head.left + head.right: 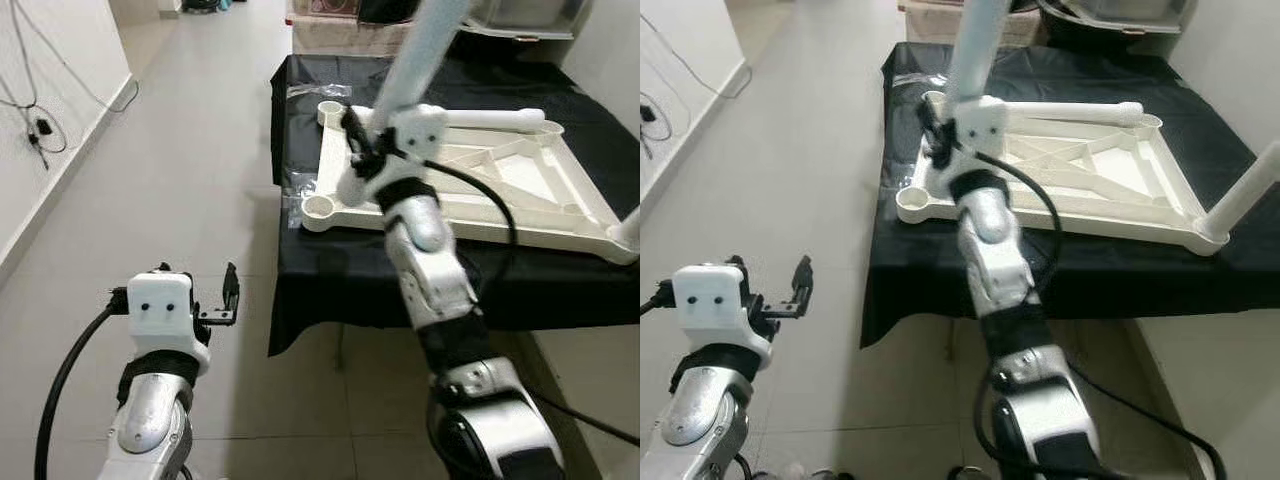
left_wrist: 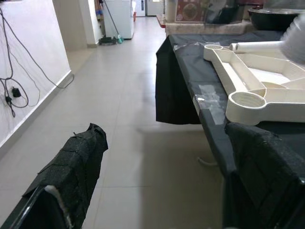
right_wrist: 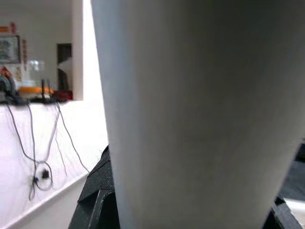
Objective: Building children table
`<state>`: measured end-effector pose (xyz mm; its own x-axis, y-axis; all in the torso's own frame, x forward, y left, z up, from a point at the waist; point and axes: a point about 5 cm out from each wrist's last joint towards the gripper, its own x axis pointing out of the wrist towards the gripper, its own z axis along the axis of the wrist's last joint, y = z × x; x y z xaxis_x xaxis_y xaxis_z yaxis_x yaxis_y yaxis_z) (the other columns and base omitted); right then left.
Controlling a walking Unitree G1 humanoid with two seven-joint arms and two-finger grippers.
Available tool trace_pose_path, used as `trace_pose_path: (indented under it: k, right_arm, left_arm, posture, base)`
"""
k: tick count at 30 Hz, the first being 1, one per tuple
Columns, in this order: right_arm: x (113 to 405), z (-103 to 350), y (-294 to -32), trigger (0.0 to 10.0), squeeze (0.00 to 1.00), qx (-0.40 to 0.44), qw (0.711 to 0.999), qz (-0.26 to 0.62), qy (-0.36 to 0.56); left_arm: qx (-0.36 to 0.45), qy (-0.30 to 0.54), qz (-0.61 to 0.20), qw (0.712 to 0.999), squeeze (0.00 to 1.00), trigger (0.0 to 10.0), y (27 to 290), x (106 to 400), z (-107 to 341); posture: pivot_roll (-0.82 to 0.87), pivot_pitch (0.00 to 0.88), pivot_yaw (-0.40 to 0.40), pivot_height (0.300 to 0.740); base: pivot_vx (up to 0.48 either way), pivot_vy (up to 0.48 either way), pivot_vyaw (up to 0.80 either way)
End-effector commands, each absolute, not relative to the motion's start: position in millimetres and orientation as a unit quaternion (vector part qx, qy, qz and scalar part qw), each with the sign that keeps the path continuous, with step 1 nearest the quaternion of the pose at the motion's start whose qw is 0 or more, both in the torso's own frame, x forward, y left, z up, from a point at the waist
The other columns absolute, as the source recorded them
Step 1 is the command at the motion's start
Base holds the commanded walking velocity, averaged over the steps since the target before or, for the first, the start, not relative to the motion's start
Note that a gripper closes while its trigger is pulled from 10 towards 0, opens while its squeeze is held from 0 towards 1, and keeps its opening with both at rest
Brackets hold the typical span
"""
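No writing, label or number can be read anywhere.

White plastic tabletop [image 1: 520,185], upside down, ribbed underside up, flat on black-draped surface. Round leg sockets at corners; near-left socket [image 1: 318,208] empty. One white leg [image 1: 500,119] lying along far edge. Another leg [image 1: 425,50] held tilted above near-left corner. Third leg [image 1: 1250,195] seated at near-right corner.
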<state>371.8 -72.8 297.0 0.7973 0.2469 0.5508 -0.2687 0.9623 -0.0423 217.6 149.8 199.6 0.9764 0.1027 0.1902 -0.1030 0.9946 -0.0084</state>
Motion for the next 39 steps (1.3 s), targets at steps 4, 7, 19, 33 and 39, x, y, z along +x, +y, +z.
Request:
trace_pose_path:
  k: [4, 7, 19, 33, 39]
  right_arm:
    - [377.1, 306.7, -63.2, 10.0, 0.0, 0.034, 0.944, 0.132, -0.302]
    - [378.7, 308.8, -55.9, 10.0, 0.0, 0.039, 0.942, 0.142, -0.302]
    - [382.5, 314.8, -33.9, 10.0, 0.0, 0.051, 0.938, 0.162, -0.304]
    - [377.8, 307.6, -29.1, 10.0, 0.0, 0.075, 0.93, 0.208, -0.294]
    - [374.9, 295.0, -38.2, 10.0, 0.0, 0.063, 0.931, 0.209, -0.291]
  left_arm:
    - [0.003, -0.087, 0.063, 0.994, 0.0, 10.0, 151.1, 217.8, 195.4]
    - [0.003, -0.089, 0.065, 0.994, 0.0, 10.0, 152.0, 217.4, 196.0]
    - [0.001, -0.085, 0.063, 0.994, 0.0, 10.0, 148.5, 215.1, 194.6]
    - [0.002, -0.084, 0.064, 0.994, 0.0, 10.0, 148.6, 215.2, 194.8]
    - [-0.005, -0.084, 0.066, 0.994, 0.0, 10.0, 150.6, 212.5, 195.8]
  posture:
    - [0.03, 0.142, -0.098, 0.74]
    - [0.03, 0.142, -0.098, 0.74]
    - [0.02, 0.169, -0.118, 0.74]
    - [0.01, 0.184, -0.126, 0.74]
    - [0.0, 0.182, -0.116, 0.74]
  base:
    - [0.0, 0.0, 0.0]
    - [0.0, 0.0, 0.0]
    - [0.0, 0.0, 0.0]
    - [0.0, 0.0, 0.0]
    - [0.0, 0.0, 0.0]
